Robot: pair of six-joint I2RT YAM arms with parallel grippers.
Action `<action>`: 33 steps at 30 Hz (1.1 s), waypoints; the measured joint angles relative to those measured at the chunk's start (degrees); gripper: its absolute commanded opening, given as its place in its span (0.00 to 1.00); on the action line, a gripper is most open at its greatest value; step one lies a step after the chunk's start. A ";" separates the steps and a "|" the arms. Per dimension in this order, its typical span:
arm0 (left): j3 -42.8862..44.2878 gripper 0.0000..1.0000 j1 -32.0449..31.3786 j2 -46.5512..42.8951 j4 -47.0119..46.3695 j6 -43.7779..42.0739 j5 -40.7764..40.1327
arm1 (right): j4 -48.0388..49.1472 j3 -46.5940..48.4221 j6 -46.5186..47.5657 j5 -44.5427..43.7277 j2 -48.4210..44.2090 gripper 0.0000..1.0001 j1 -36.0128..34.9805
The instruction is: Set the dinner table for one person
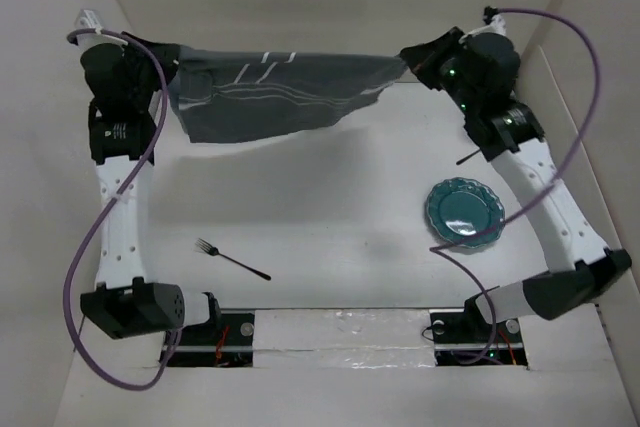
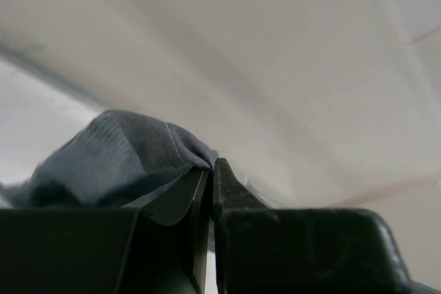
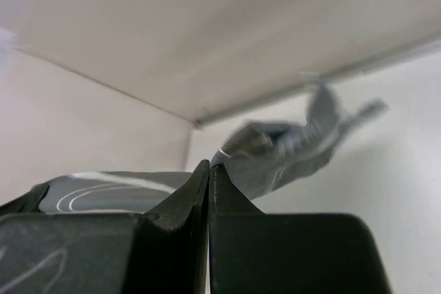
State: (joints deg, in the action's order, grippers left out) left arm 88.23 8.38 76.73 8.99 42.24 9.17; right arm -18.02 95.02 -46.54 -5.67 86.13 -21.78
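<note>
Left fingers (image 2: 205, 182) pinch cloth (image 2: 124, 160) | right fingers (image 3: 204, 178) likewise | fork (image 1: 232, 260), plate (image 1: 464, 209): overhead only

White perforated arms (image 1: 122, 222) with black joints, black jaws, looping purple cables (image 1: 598, 77)

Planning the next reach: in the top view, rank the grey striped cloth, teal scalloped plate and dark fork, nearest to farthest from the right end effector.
1. Dark grey striped cloth, pinched in the right end effector, far edge.
2. Teal scalloped plate, right side.
3. Thin dark fork, near left.
</note>
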 measured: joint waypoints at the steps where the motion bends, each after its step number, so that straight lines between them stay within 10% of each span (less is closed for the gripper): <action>1: 1.60 0.00 -0.02 -1.33 0.09 0.00 0.66 | -0.48 1.90 1.31 -0.42 -4.24 0.00 -0.13; 12: 4.68 0.00 -1.97 -5.88 2.73 -0.07 4.46 | -10.54 8.83 6.25 -1.79 -11.47 0.00 -1.46; 24: -0.02 0.00 -1.99 14.32 1.79 1.40 11.15 | -14.84 21.55 8.66 3.21 13.92 0.00 3.69; 33: 18.49 0.00 -2.01 19.78 -1.36 4.81 15.30 | -17.33 40.11 8.59 7.17 21.40 0.00 8.74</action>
State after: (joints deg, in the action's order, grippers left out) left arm 106.72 6.37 96.51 7.64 47.05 24.47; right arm -35.35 135.13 -37.95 1.50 107.53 -13.04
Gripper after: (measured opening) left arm 0.010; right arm 0.011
